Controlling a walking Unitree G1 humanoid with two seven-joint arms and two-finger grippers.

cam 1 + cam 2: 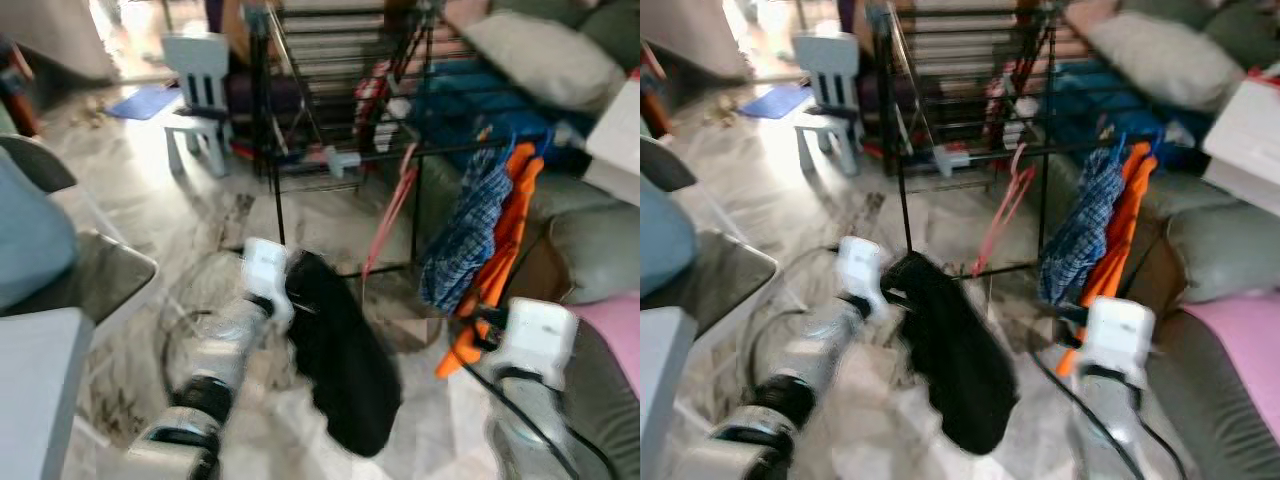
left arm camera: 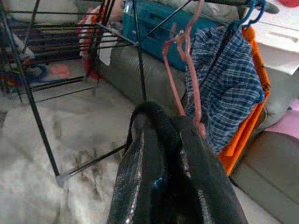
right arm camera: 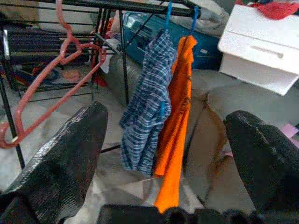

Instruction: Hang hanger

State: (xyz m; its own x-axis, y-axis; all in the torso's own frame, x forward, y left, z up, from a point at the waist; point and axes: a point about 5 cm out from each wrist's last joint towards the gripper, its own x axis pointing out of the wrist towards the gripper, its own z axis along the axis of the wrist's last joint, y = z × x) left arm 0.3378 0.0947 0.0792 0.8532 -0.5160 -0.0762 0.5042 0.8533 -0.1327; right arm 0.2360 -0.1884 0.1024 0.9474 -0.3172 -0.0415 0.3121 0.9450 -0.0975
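A pink hanger (image 1: 392,205) hangs by its hook from the front rail (image 1: 450,150) of a black drying rack and slants down towards my left gripper. The left gripper (image 2: 153,115) is raised before the rack, its black fingers (image 1: 335,350) blurred and shut together. The hanger's lower end (image 2: 201,126) passes behind one finger; I cannot tell if they touch. Further along the rail hang a blue plaid shirt (image 1: 462,235) and an orange garment (image 1: 505,230) on blue hangers. My right gripper (image 3: 164,114) is open, facing those clothes from below.
A grey sofa (image 1: 590,250) lies behind and right of the rack, with a cushion (image 1: 545,55) and a white box (image 3: 266,46). A small white chair (image 1: 200,85) stands at the back left. Grey furniture (image 1: 40,380) borders my left. A cardboard piece (image 1: 400,325) lies under the rack.
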